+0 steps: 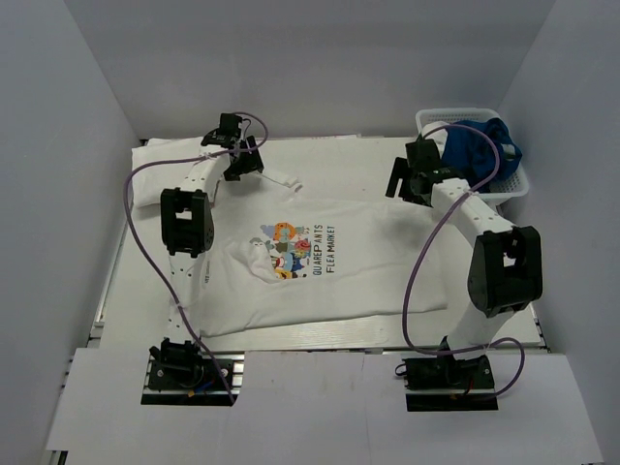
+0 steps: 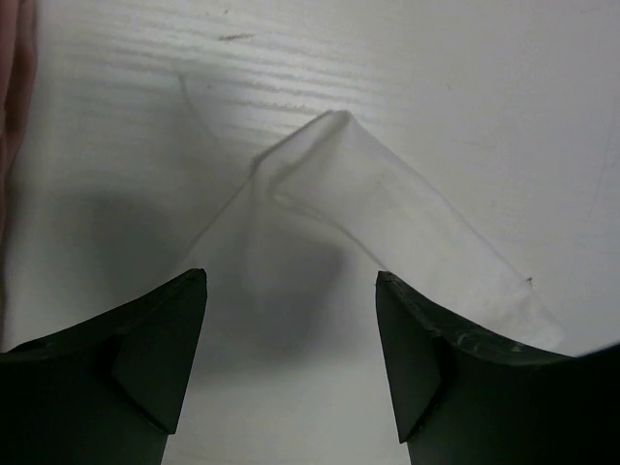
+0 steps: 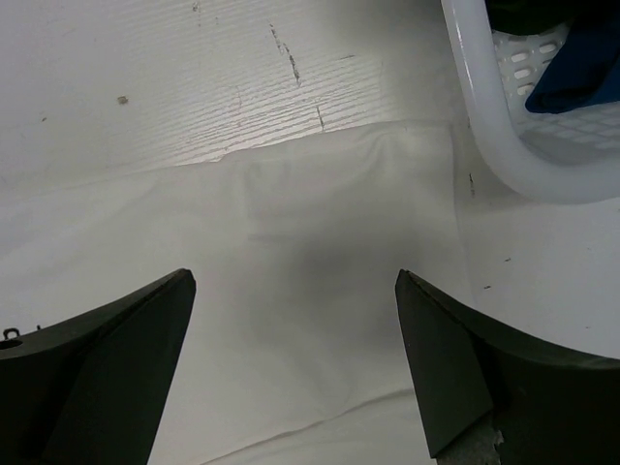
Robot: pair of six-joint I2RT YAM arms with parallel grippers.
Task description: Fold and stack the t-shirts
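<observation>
The white cloth t-shirt (image 1: 358,271) with a colourful cartoon picture and words on its chest lies spread out flat in the middle of the white counter (image 1: 358,165). The picture side faces up. One short sleeve (image 1: 279,180) sticks out toward the far side.

The left claw (image 1: 248,165) hangs right over that sleeve, near its tip. In the left wrist view the sleeve (image 2: 387,213) lies rumpled on the counter (image 2: 484,77), and it runs in between the two dark fingers (image 2: 155,349). The left claw (image 2: 291,281) is open wide and holds nothing.

The right claw (image 1: 407,189) hangs over the far right corner of the t-shirt. In the right wrist view the edge of the t-shirt (image 3: 310,223) lies on the counter (image 3: 145,87), just past the fingertips, and cloth fills the space under them. The right claw (image 3: 295,281) is open wide too, and it grips nothing.

A white plastic basket (image 1: 513,189) with little holes stands at the far right corner, just beside the right claw. A blue cloth (image 1: 480,145) sits in it. The basket rim (image 3: 484,126) is close to the t-shirt edge.

More white cloth (image 1: 145,179) lies at the far left edge. I cannot tell what it is.
</observation>
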